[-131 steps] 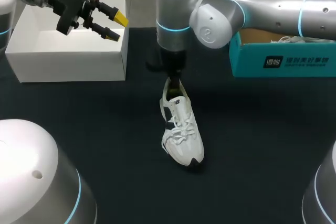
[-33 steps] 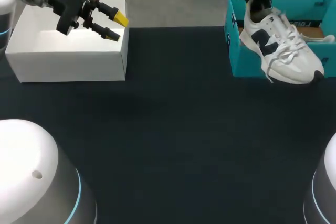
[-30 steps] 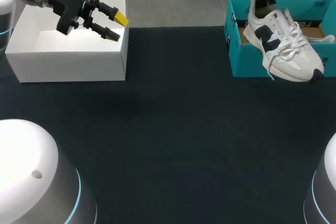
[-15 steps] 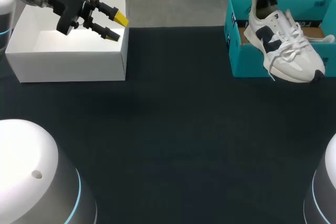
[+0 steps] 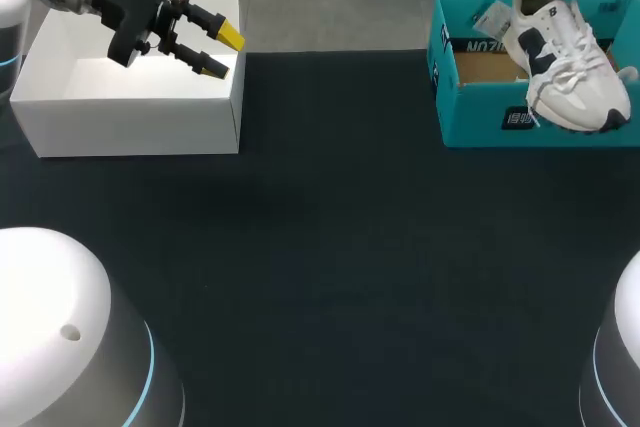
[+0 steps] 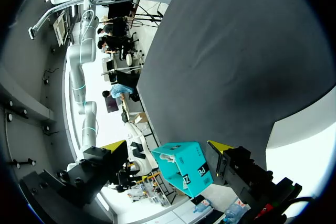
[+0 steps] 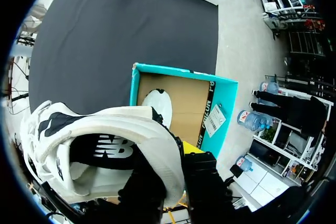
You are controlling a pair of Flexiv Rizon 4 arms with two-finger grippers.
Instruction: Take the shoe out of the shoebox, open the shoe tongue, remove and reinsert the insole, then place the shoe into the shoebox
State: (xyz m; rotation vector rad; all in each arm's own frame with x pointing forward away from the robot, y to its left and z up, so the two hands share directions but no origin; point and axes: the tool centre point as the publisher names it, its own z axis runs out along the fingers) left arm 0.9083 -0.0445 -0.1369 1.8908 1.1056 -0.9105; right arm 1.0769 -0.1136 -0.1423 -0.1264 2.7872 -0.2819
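Since half a second ago the right gripper (image 7: 173, 161) has carried the white lace-up sneaker with dark side panels (image 5: 570, 62) further back and to the right, so more of it is over the box. On the black table (image 5: 330, 247), a white rectangular box (image 5: 130, 107) stands far left and an open teal cardboard shoebox (image 5: 480, 117) far right. The sneaker hangs tilted over the shoebox, toe down at the front wall, with the right gripper clamped on its heel collar. The left gripper (image 5: 222, 52) hovers above the white box with its fingers spread, holding nothing.
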